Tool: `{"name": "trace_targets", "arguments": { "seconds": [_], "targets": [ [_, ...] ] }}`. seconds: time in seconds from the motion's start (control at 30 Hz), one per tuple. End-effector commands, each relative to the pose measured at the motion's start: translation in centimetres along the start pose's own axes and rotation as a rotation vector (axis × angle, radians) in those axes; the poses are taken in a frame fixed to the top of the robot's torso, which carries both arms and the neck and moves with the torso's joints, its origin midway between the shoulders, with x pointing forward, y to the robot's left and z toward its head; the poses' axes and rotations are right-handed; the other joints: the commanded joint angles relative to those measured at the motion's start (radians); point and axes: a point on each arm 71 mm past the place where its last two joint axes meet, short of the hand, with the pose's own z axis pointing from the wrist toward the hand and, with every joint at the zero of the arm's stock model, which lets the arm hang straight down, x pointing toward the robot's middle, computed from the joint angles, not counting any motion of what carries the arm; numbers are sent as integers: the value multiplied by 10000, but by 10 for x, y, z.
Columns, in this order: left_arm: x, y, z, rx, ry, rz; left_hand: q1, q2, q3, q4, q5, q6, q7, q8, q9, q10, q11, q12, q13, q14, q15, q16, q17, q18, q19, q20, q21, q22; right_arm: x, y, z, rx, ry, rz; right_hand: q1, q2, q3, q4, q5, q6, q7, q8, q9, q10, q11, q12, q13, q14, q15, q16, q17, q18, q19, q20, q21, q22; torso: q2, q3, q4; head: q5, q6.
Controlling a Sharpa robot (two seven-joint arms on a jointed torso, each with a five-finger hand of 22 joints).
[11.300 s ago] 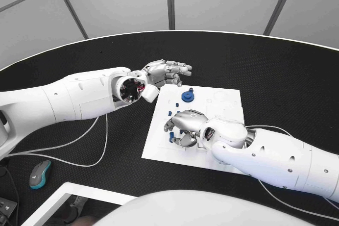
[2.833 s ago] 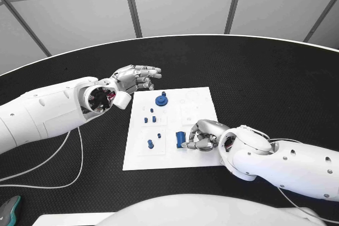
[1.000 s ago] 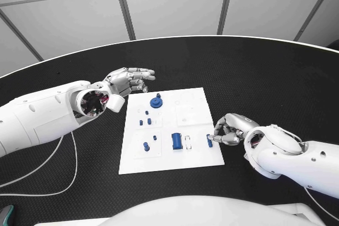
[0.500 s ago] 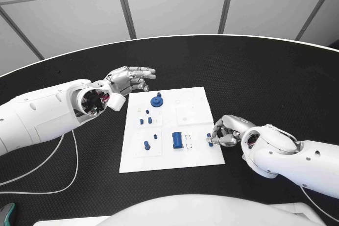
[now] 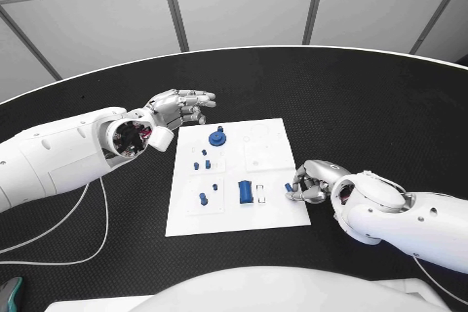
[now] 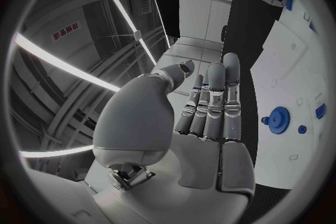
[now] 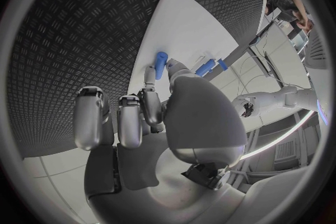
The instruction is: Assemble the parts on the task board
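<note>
The white task board (image 5: 268, 214) lies mid-table. On it stand a blue gear (image 5: 216, 137), several small blue pegs such as one (image 5: 202, 199) near the left side, and a larger blue block (image 5: 244, 192) beside a white piece (image 5: 260, 192). My right hand (image 5: 314, 180) sits at the board's right edge, fingers curled, pinching a small blue peg (image 5: 289, 187) between thumb and a finger; the right wrist view shows the peg (image 7: 160, 64) sticking out past the fingertips (image 7: 150, 74). My left hand (image 5: 181, 106) hovers off the board's far left corner, fingers straight and close together, holding nothing (image 6: 210, 106).
A thin white cable (image 5: 68, 224) loops over the black table under my left arm. The table's curved far rim (image 5: 293, 49) runs behind the board. The left wrist view shows the gear (image 6: 279, 119) close to that hand.
Since 2.8 s ago my right hand has left the blue block and moved to the board's right edge, now holding a small peg. Over the last second it barely shifts. The left hand stays put.
</note>
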Motion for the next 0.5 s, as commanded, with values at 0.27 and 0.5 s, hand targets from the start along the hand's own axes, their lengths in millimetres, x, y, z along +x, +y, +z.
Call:
{"name": "trace_targets", "arguments": {
  "seconds": [0.27,0.5],
  "targets": [
    [0,0,0,-8,-10,2,45,16,-21,29,-40,-62,51,35,17,-81,1,35,13,-100,3,56,-10,162,1,69,-52,-15,3,3,5,-32,-95,-386,1120,100,872,-159,-894,78,4,-134,-144,-33,-8,-36,958,934,7,-10,2176,-103,805,-1,23,2256,4,8,6,2,-34],
    [0,0,0,-14,-18,4,41,14,-25,37,-41,-64,52,36,19,-85,1,43,13,-102,4,60,-17,161,2,69,-54,-16,3,5,6,-77,-102,-567,1508,-49,1337,-308,-831,124,6,-161,-169,-42,-9,-37,970,938,5,-3,2192,-106,807,-6,37,2260,0,11,0,6,-45]
  ]
}}
